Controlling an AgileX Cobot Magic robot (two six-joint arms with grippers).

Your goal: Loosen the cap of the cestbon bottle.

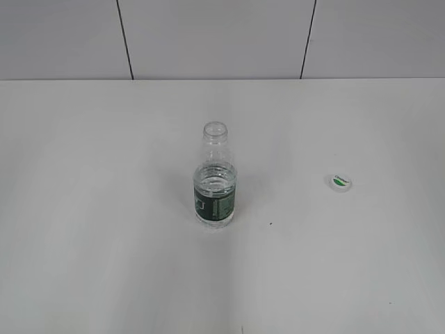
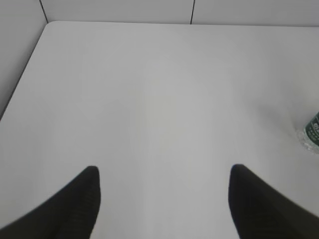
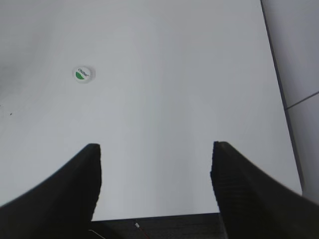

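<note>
The cestbon bottle (image 1: 215,181) stands upright in the middle of the white table, clear with a dark green label, its neck open with no cap on it. Its base shows at the right edge of the left wrist view (image 2: 312,134). The white cap (image 1: 339,182) with a green mark lies flat on the table to the bottle's right; it also shows in the right wrist view (image 3: 82,73). My left gripper (image 2: 163,172) is open and empty, far left of the bottle. My right gripper (image 3: 155,149) is open and empty near the table's front edge, short of the cap. Neither gripper shows in the exterior view.
The white table (image 1: 104,209) ends at a grey panelled wall (image 1: 208,35) at the back. Its left edge (image 2: 25,79) and right edge (image 3: 279,89) show in the wrist views. The front edge (image 3: 159,216) lies under the right gripper.
</note>
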